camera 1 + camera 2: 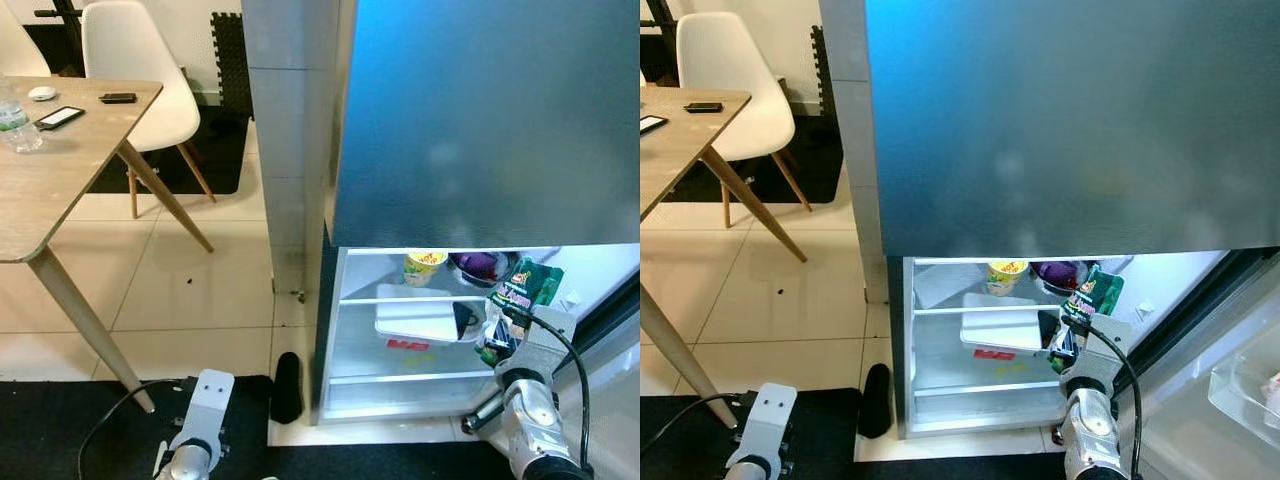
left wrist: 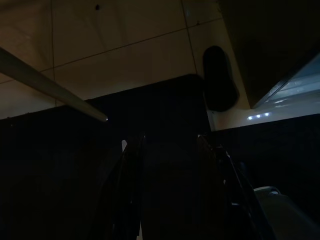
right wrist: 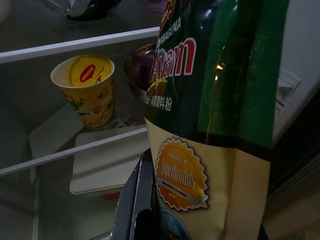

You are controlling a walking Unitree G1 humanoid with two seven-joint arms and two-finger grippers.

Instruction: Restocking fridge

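Observation:
The fridge's lower compartment (image 1: 345,330) stands open and lit. My right gripper (image 1: 500,332) is shut on a green and cream food packet (image 3: 220,100), holding it upright just in front of the shelves on the right side. One black finger (image 3: 140,200) presses the packet's lower edge. On the upper glass shelf stand a yellow noodle cup (image 1: 424,267) and a metal bowl with something purple in it. A white flat container (image 1: 420,320) lies on the shelf below. My left gripper (image 2: 170,165) hangs low over the dark mat, fingers apart and holding nothing.
The fridge's upper door (image 1: 480,120) is closed. The lower door swings out at the right with a clear bin (image 1: 1250,385). A black slipper (image 1: 287,387) lies by the fridge's left corner. A wooden table (image 1: 60,170) and white chair (image 1: 140,80) stand to the left.

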